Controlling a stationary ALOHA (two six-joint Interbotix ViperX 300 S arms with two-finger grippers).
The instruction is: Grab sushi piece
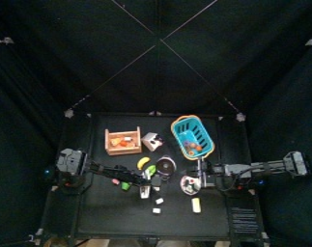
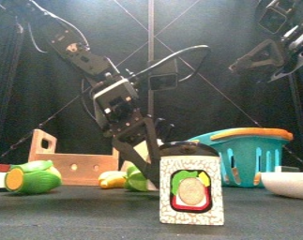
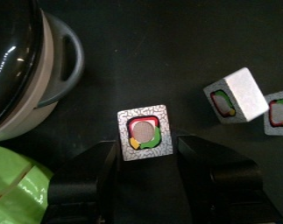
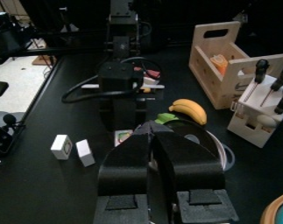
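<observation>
In the left wrist view a sushi piece (image 3: 147,131), a white block with a red, green and orange face, lies on the black table. My left gripper (image 3: 150,144) stands open with one jaw close on each side of it; I cannot tell whether they touch it. From above, the left gripper (image 1: 145,186) sits over the table's middle. Two more sushi pieces (image 3: 237,94) lie just beyond. One of those two stands upright nearest the front edge. My right gripper (image 4: 155,133) hangs shut above a bowl, holding nothing.
A wooden crate (image 1: 124,142) and a teal basket (image 1: 193,137) stand at the back. A black-and-white bowl (image 3: 26,61) and a green toy (image 3: 15,188) lie close beside the left gripper. A banana (image 4: 190,109) and a white rack (image 4: 266,105) sit beyond the left gripper.
</observation>
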